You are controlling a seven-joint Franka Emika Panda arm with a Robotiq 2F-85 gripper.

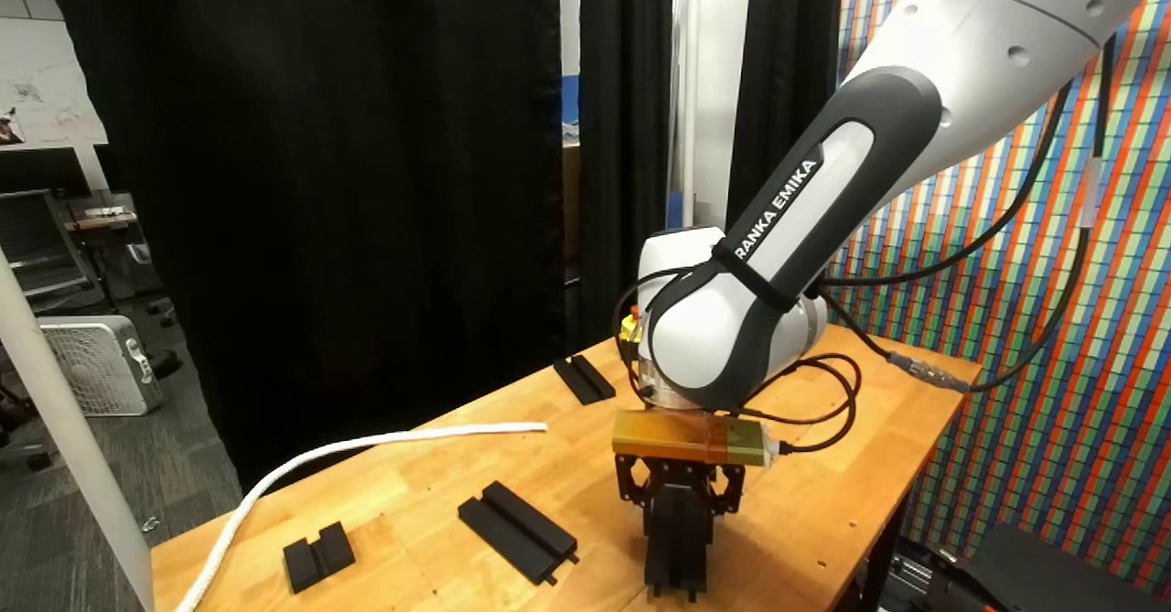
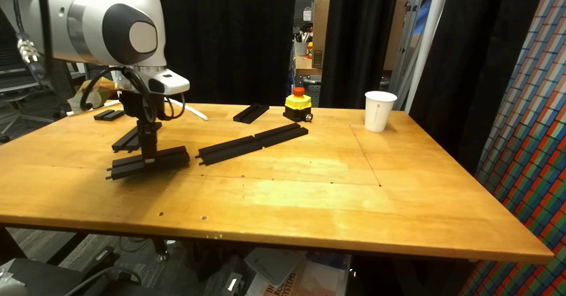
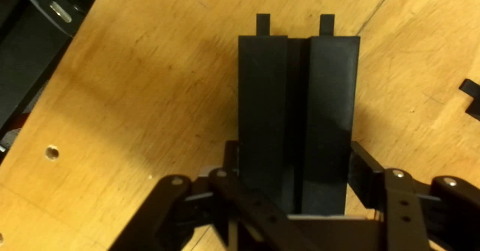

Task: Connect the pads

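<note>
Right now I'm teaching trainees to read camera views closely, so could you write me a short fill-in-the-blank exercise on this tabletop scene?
1. In the wrist view, the tool grips a pad with ____ pegs showing at one end.
2. In an exterior view, two other pads lie end to ____ in one long row.
3. In an exterior view, the cup standing on the table is ____ in colour.
4. The lettering on the arm ends with the word ____.
Missing words: two; end; white; EMIKA.
</note>
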